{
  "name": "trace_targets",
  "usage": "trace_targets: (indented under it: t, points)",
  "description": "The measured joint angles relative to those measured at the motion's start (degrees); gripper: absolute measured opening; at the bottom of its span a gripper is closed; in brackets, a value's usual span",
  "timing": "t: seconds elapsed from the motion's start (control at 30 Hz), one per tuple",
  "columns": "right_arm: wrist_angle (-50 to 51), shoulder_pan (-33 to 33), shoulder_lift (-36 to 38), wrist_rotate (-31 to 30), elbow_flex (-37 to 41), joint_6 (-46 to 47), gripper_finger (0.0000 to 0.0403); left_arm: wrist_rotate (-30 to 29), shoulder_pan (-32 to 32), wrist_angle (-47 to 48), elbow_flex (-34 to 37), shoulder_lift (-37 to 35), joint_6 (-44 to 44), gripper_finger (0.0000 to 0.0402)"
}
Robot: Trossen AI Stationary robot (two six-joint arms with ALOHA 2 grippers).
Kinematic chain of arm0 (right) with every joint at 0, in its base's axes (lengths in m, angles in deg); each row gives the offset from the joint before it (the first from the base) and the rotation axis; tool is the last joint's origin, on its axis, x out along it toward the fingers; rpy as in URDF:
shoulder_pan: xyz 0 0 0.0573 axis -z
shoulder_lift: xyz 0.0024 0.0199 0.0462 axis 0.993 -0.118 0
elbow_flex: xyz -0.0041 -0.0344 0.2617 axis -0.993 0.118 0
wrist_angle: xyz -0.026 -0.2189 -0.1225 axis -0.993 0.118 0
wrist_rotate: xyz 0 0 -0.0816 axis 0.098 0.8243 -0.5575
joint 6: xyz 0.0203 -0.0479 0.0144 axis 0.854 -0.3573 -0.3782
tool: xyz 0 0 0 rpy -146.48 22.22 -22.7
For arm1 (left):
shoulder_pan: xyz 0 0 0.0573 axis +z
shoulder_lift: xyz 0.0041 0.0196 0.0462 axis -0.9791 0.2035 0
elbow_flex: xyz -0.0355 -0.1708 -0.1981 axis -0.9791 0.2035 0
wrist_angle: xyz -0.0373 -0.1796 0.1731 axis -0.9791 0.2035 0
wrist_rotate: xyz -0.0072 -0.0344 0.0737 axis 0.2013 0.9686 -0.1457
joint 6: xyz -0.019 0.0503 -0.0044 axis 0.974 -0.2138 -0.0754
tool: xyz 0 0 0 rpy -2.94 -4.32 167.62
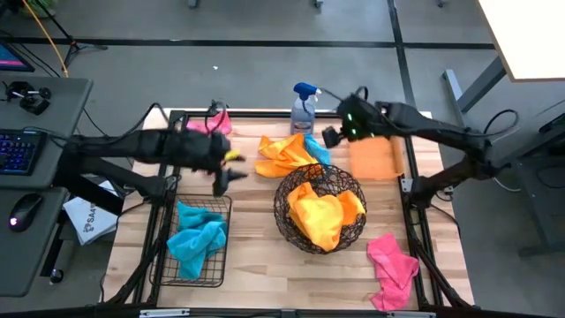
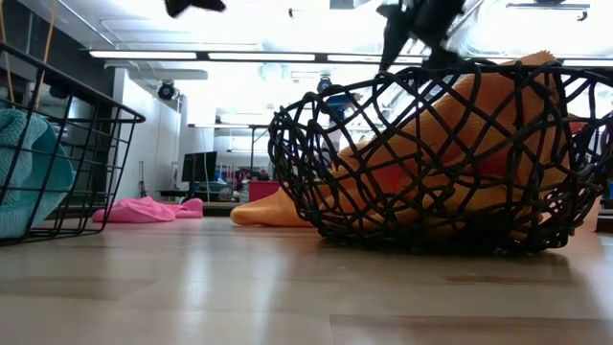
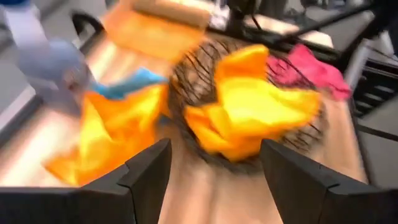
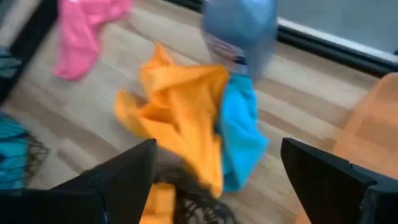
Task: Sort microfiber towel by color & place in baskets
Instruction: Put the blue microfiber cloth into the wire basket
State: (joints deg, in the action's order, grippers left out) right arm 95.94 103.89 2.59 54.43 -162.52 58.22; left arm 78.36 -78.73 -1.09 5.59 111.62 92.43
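An orange-yellow towel [image 1: 284,155] lies crumpled on the table between the spray bottle and the round woven-wire basket [image 1: 320,208]. It lies partly over a teal towel [image 1: 319,148]. The round basket holds another orange-yellow towel [image 1: 325,216]. The black wire-grid basket [image 1: 194,240] holds teal towels [image 1: 196,237]. One pink towel [image 1: 213,122] lies at the far left and another [image 1: 393,268] at the near right. My left gripper [image 1: 228,168] is open and empty, left of the loose orange towel [image 3: 118,130]. My right gripper [image 1: 332,136] is open and empty above the teal towel [image 4: 239,134].
A blue-topped spray bottle [image 1: 305,110] stands at the far edge, just behind the loose towels. The orange plastic tray [image 1: 375,157] sits right of them, under my right arm. Bare wood shows along the near edge between the two baskets.
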Motion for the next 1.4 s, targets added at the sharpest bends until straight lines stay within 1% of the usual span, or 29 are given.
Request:
trace_targets:
  t: [0.07, 0.13, 0.2, 0.27, 0.37, 0.47, 0.57, 0.67, 0.73, 0.8, 0.87, 0.93, 1.0, 1.03, 1.07, 1.1, 1.13, 1.2, 1.3, 1.4]
  points:
    - [0.0, 3.6, -2.8, 3.9, 0.0, -2.3, 0.0339, 3.7, 4.6, -6.0, 2.9, 0.1, -3.7, 0.0230]
    - [0.0, 5.7, -6.1, 7.7, 0.0, -4.3, 0.0339, 7.9, 8.7, -12.1, 6.6, 0.1, -4.6, 0.0230]
    - [0.0, 7.1, -9.4, 9.9, 0.0, -6.2, 0.0339, 11.8, 11.9, -19.3, 10.7, 0.1, -2.1, 0.0229]
    - [-0.6, 7.9, -13.0, 11.0, 0.0, -8.3, 0.0339, 15.4, 13.7, -26.0, 14.8, 0.1, 2.4, 0.0229]
    - [-2.0, 8.6, -18.0, 12.1, 0.0, -12.3, 0.0339, 19.5, 14.1, -34.6, 19.8, -0.6, 8.0, 0.0229]
    - [-2.8, 9.0, -22.2, 12.8, 0.0, -18.0, 0.0339, 19.6, 12.8, -39.9, 23.3, -1.8, 12.4, 0.0229]
    - [-3.7, 9.0, -25.8, 12.9, 0.0, -22.5, 0.0339, 17.9, 11.4, -42.9, 25.3, -2.9, 15.9, 0.0229]
    - [-5.4, 9.0, -28.0, 12.9, 0.0, -26.0, 0.0338, 13.7, 10.1, -44.0, 25.3, -3.9, 17.3, 0.0229]
    - [-6.6, 9.0, -28.8, 12.8, 0.0, -27.9, 0.0327, 10.5, 9.5, -45.0, 25.3, -4.4, 17.5, 0.0229]
    - [-6.9, 9.0, -29.2, 12.0, 0.0, -29.9, 0.0299, 8.2, 9.2, -45.8, 25.3, -4.9, 17.7, 0.0229]
    - [-6.8, 9.0, -29.4, 11.8, 0.0, -31.7, 0.0247, 6.7, 9.0, -47.1, 25.3, -5.6, 18.2, 0.0229]
    - [-6.6, 9.0, -29.4, 12.1, 0.0, -33.3, 0.0167, 5.9, 9.0, -48.8, 25.3, -6.2, 18.6, 0.0229]
    - [-6.1, 9.0, -29.4, 13.2, 0.0, -34.4, 0.0067, 5.5, 9.0, -50.7, 25.3, -7.0, 18.1, 0.0229]
    - [-5.8, 9.0, -29.3, 14.3, 0.0, -35.0, 0.0034, 5.2, 9.0, -52.3, 25.3, -7.6, 17.5, 0.0229]
    - [-5.5, 9.0, -29.0, 15.3, 0.0, -35.5, 0.0022, 5.2, 9.0, -53.8, 25.3, -8.3, 17.0, 0.0229]
    - [-4.6, 9.0, -28.6, 15.8, 0.0, -35.6, 0.0023, 5.1, 9.1, -55.1, 25.3, -9.0, 16.5, 0.0229]
    - [-2.8, 9.0, -27.8, 15.8, -0.2, -35.9, 0.0024, 5.0, 9.1, -56.3, 25.3, -9.8, 16.0, 0.0229]
    - [0.9, 8.7, -25.2, 14.4, -0.7, -37.1, 0.0011, 5.0, 9.2, -57.6, 25.3, -11.5, 15.2, 0.0229]
    - [4.2, 8.4, -18.8, 12.0, -2.1, -37.4, 0.0007, 4.9, 9.1, -58.1, 25.3, -14.4, 14.6, 0.0229]
    - [5.8, 8.4, -11.5, 11.7, -4.6, -34.6, 0.0003, 4.9, 8.9, -58.1, 25.3, -16.8, 14.5, 0.0229]
